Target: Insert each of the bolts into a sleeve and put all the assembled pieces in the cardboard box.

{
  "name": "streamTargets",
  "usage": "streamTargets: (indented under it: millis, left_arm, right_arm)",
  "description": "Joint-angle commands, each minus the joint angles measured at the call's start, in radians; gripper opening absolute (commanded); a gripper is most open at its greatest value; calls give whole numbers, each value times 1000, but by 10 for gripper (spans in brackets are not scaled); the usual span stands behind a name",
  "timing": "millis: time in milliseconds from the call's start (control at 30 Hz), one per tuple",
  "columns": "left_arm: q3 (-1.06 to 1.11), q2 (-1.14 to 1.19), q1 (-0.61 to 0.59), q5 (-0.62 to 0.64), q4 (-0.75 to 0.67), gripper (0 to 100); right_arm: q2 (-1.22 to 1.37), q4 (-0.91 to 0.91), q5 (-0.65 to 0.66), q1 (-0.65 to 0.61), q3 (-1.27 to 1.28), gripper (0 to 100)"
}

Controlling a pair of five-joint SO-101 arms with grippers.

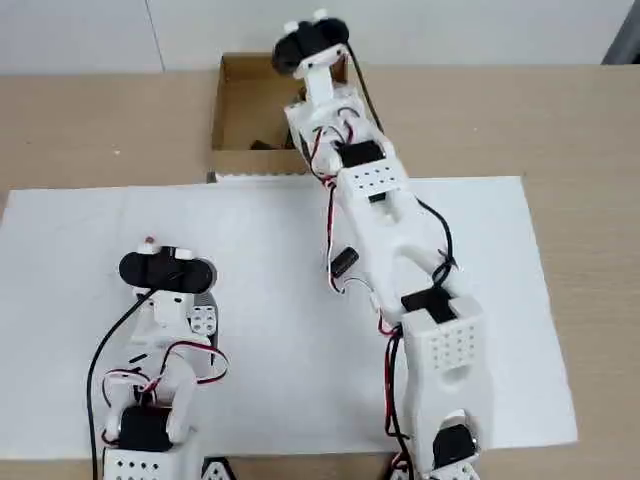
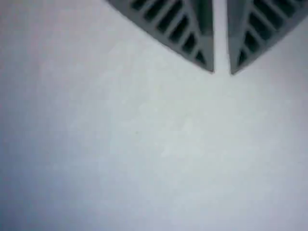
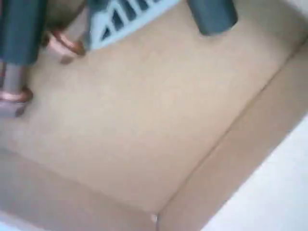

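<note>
While right jaws, grip unclear, hang in cardboard box [image 1: 217,105], sleeve [image 3: 19,29] lies flat, bolt [image 3: 13,79] protruding, left jaws near-closed, empty.

A light wooden table [image 1: 580,120] fills most of the high view. A large white sheet of paper [image 1: 80,260] covers its middle and lower part. A pale wall [image 1: 450,30] runs along the top edge.

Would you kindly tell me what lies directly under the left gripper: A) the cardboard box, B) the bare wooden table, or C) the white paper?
C: the left gripper hangs over the plain white paper, well apart from the cardboard box.
</note>
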Motion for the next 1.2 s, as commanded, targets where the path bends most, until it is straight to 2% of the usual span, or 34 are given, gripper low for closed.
streamTargets:
  millis: [0, 267, 533, 700, 867, 967, 1167]
  left_arm:
    - [-5, -11, 0, 2, -5, 6]
    - [-5, -11, 0, 2, -5, 6]
    - [-5, -11, 0, 2, -5, 6]
    - [-5, -11, 0, 2, -5, 6]
    - [-5, -11, 0, 2, -5, 6]
    - [-5, -11, 0, 2, -5, 6]
    - [-5, -11, 0, 2, -5, 6]
  right_arm:
    - [-133, 117, 2, -10, -51, 187]
    - [-325, 429, -3, -12, -51, 187]
    - [-475, 727, -130, -12, -51, 187]
    - [-524, 952, -276, -10, -51, 187]
    - [-509, 1158, -482, -5, -49, 189]
    - [-481, 1187, -577, -2, -34, 190]
    - [-427, 1184, -669, -25, 55, 190]
